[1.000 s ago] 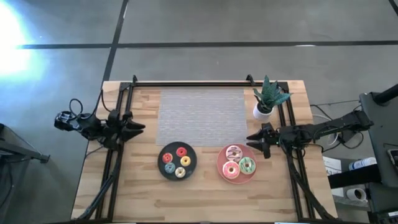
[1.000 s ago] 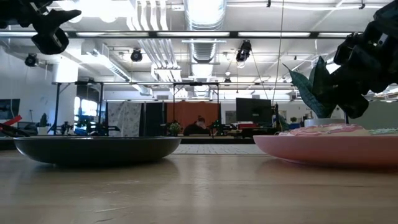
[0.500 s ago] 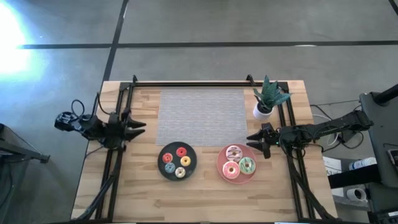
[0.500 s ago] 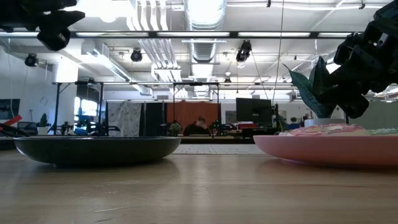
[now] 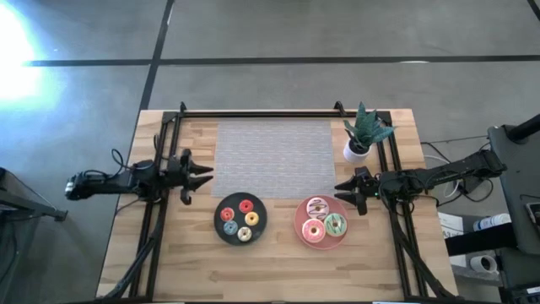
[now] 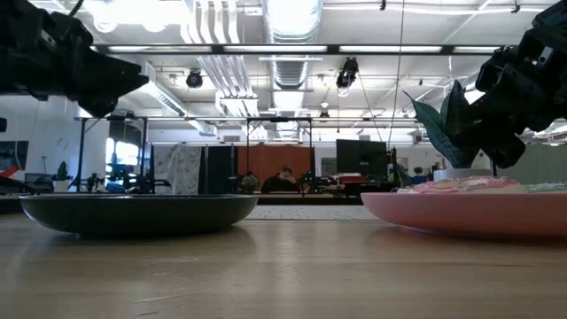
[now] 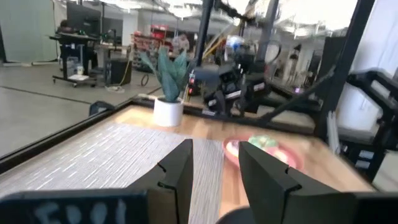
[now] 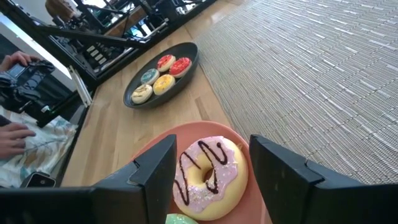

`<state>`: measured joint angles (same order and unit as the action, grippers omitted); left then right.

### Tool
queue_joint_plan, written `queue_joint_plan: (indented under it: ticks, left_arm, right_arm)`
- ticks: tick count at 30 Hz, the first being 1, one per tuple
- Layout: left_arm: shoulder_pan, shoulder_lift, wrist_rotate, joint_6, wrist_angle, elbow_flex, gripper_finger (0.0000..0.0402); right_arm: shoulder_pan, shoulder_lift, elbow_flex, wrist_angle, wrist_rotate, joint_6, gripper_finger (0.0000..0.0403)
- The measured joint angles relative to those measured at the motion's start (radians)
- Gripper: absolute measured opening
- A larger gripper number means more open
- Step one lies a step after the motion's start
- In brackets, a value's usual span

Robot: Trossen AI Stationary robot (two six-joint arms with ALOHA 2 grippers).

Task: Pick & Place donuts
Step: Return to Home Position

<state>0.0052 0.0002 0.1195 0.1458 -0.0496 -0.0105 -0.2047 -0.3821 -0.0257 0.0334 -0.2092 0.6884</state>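
The black plate (image 5: 240, 219) holds several small ring donuts, red (image 5: 245, 205), yellow (image 5: 251, 219) and teal (image 5: 230, 227) among them. On the pink plate (image 5: 297, 221) lie the white-pink (image 5: 317, 207), pink (image 5: 314, 230) and green (image 5: 336, 225) donuts. My left gripper (image 5: 205, 176) hangs open above the table, left of the black plate and level with its far rim. My right gripper (image 5: 340, 193) is open over the pink plate's far right rim. In its wrist view the gripper (image 8: 213, 149) has a finger on either side of the white-pink donut (image 8: 208, 177), above it and apart from it.
A grey woven mat (image 5: 274, 156) covers the far middle of the table. A potted plant (image 5: 361, 135) stands at the far right, just beyond my right gripper. Black frame rails (image 5: 160, 211) run along both sides. A person's hands (image 8: 15, 62) show beyond the table.
My left gripper has moved toward the table's right, closer to the black plate, and has come down lower, still open. My right arm and the donuts have kept still.
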Motion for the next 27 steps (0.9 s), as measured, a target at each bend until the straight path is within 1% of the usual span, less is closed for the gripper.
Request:
queue_joint_plan:
  ticks: [6,12,27]
  left_arm:
    - [0.014,0.0,-0.016,-0.004,0.023,0.001,0.0103]
    - [0.015,0.0,-0.013,0.036,0.001,0.002,0.0103]
    - [0.015,0.012,-0.014,0.037,0.009,0.002,0.0103]
  right_arm:
    - [0.0,0.0,0.0,0.0,0.0,0.0,0.0194]
    - [0.0,0.0,0.0,0.0,0.0,0.0,0.0194]
    - [0.0,0.0,0.0,0.0,0.0,0.0,0.0194]
